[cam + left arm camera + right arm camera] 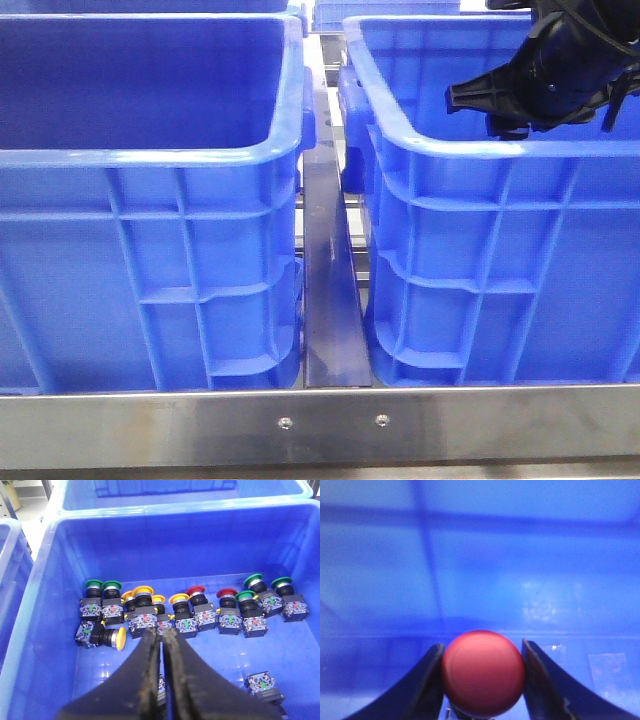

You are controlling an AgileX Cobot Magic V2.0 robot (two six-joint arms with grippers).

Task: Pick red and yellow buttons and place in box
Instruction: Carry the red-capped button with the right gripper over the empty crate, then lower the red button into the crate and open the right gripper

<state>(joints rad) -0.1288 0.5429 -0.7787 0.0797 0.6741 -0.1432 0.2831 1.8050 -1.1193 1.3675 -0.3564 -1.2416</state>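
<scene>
The right gripper (482, 680) clamps a red button (483, 672) inside the right blue crate (480, 150). The left gripper (163, 645), fingers closed and empty, hovers above yellow buttons (142, 591). No legible writing.

Button row (190, 607) crowds crate floor; open floor nearer left end effector (162, 645).

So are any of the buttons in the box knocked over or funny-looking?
Yes. Most buttons stand in a row with caps up, but one yellow button at the row's end lies tipped on its side. Another button sits apart from the row, its cap not visible. Otherwise the blue crate looks fine.
</scene>
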